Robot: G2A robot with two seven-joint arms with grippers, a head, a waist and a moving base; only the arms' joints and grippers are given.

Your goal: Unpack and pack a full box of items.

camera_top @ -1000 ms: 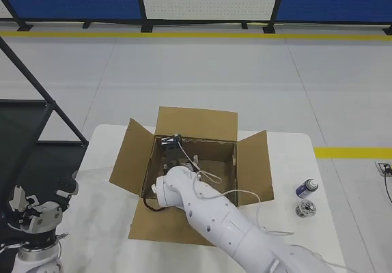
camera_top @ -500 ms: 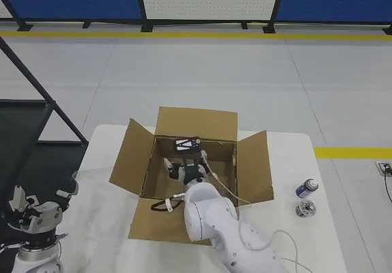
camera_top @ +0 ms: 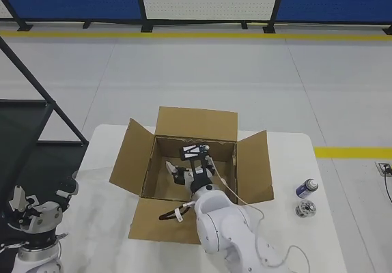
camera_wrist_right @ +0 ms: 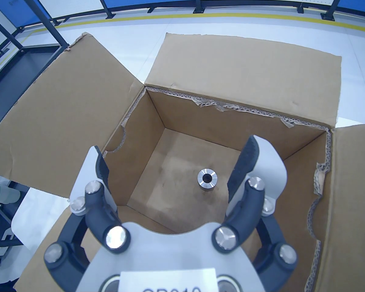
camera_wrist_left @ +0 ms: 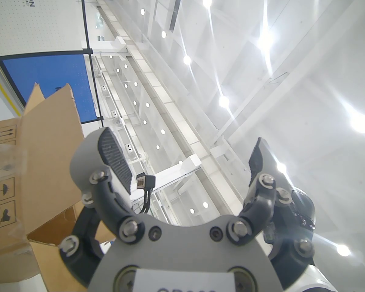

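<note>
An open cardboard box [camera_top: 196, 123] stands on the white table [camera_top: 288, 153] with all flaps folded out. In the right wrist view a short metal cylinder [camera_wrist_right: 206, 179] with a hole in its top stands alone on the floor of the box [camera_wrist_right: 243, 71]. My right gripper [camera_top: 194, 158] [camera_wrist_right: 175, 147] hangs open above the box's opening, over the cylinder and well clear of it. My left gripper [camera_top: 42, 196] [camera_wrist_left: 182, 138] is off the table's left side, open, holding nothing and pointing up at the ceiling, with the box [camera_wrist_left: 48, 153] beside it.
A spray can [camera_top: 309, 185] and a small metal part [camera_top: 306, 208] stand on the table to the right of the box. A black metal rack [camera_top: 11, 136] stands left of the table. The box's flaps stick out on every side.
My right arm has swung from the front left of the box to over its middle, and the gripper now points roughly level toward the box's far side. The left arm has not moved.
</note>
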